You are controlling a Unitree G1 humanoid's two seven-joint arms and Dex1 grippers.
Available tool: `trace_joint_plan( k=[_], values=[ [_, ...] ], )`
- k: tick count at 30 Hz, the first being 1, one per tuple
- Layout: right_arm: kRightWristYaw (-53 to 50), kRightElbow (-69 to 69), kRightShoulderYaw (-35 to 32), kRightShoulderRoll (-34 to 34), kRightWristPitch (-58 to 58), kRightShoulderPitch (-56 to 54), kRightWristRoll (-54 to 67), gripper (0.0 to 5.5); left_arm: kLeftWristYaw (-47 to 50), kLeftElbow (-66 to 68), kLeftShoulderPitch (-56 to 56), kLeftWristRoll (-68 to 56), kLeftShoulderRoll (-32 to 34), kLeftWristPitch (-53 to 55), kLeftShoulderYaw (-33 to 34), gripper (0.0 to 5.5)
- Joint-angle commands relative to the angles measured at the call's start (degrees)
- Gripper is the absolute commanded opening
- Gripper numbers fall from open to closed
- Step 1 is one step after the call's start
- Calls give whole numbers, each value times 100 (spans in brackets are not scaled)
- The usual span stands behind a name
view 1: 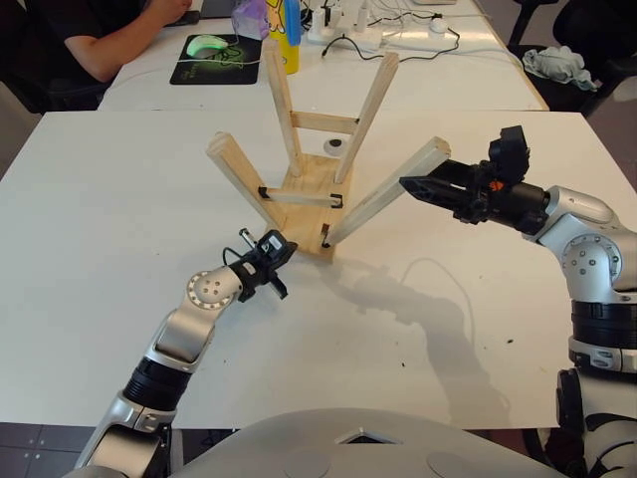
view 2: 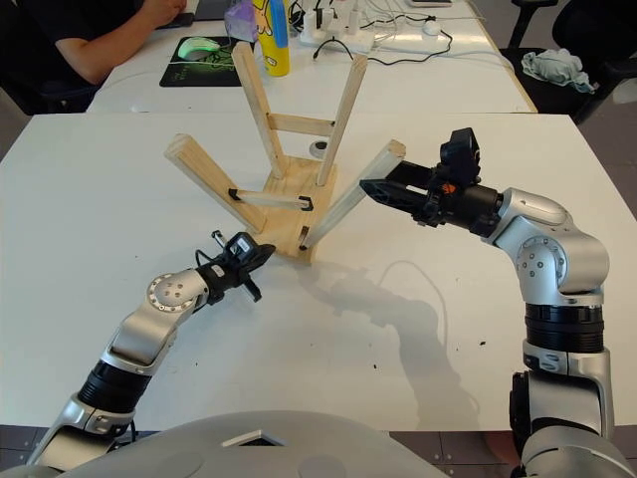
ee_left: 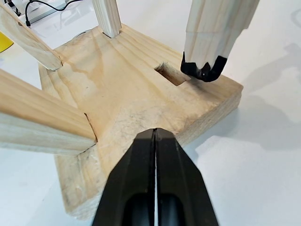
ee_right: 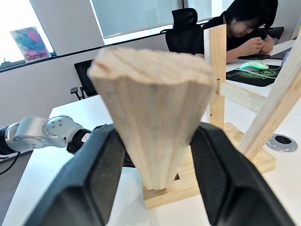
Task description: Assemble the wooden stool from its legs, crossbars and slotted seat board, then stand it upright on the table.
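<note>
Seat board lies flat mid-bench, nearer the far edge, with three legs splayed upward. The fourth leg slants from the board's near-right corner up toward the right edge, its black-tipped foot at the open slot. Right gripper jaws clamp its upper end. Left gripper jaws are pressed together, empty, at the board's near edge.

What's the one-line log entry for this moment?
right gripper: shut on fourth leg, tip at slot, unseated | left gripper: shut, by seat board edge | stool: upside down, unfinished
</note>
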Motion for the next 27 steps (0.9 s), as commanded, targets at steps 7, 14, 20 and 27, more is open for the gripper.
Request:
trace_joint_plan(
  k=[7, 14, 20, 27],
  values=[
    [206, 275, 413, -83, -442, -377, -751, 210, -112, 407, 347, 121, 129, 565, -130, 0],
    [230, -219, 829, -285, -174, -635, -1052, 209, -71, 374, 386, 113, 78, 598, -133, 0],
    [16, -799, 1371, -296, 280, -546, -1290, 208, 4, 355, 434, 113, -3, 620, -143, 0],
    [-280, -845, 1693, -201, 520, -502, -1380, 208, 99, 404, 466, 114, -103, 595, -169, 0]
  ],
)
